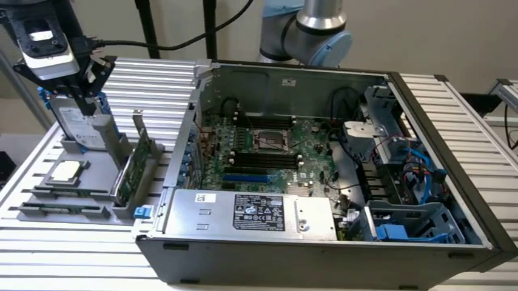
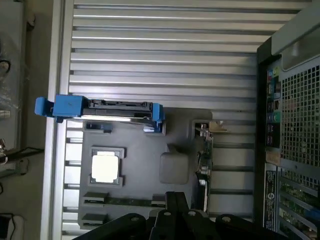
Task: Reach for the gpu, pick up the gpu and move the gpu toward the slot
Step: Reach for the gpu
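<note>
The exterior view looks down at the computer case [image 1: 324,257] and gray tray [image 1: 96,182]. The wrist view looks straight down, closer, at that tray.

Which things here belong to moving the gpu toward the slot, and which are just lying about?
In the job: gpu, standing in the grey tray; gripper; open computer case.
Lying about: hard drive with blue rails; square silver chip.

Legible text: none.
- Black label [image 1: 259,212] on power supply [image 1: 190,212]: white print, unreadable.
- White sticker [image 1: 205,197], same unit: unreadable.
- White sticker [image 1: 289,80] on computer case [image 1: 324,267] rear wall: unreadable.
</note>
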### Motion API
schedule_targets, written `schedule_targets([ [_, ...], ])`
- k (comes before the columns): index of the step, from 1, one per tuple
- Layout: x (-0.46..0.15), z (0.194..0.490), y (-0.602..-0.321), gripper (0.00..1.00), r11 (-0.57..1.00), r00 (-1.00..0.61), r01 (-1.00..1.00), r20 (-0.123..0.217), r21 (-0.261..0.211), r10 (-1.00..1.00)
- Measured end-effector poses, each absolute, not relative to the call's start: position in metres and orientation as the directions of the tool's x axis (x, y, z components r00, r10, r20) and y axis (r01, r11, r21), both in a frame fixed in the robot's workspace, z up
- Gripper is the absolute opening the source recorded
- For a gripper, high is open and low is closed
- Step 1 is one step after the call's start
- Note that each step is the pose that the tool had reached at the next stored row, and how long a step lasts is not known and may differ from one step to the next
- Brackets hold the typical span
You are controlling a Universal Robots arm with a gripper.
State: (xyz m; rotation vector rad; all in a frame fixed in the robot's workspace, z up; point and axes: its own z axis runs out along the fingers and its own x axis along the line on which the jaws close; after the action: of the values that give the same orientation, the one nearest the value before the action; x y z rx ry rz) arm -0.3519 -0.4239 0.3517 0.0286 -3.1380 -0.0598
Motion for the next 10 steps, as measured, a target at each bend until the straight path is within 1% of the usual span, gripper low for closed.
schedule_targets([
  [10, -0.318, 0.348, -0.435, 0.11, 0.999, -1.000, -0.018, 0.003, 0.033, -0.018],
])
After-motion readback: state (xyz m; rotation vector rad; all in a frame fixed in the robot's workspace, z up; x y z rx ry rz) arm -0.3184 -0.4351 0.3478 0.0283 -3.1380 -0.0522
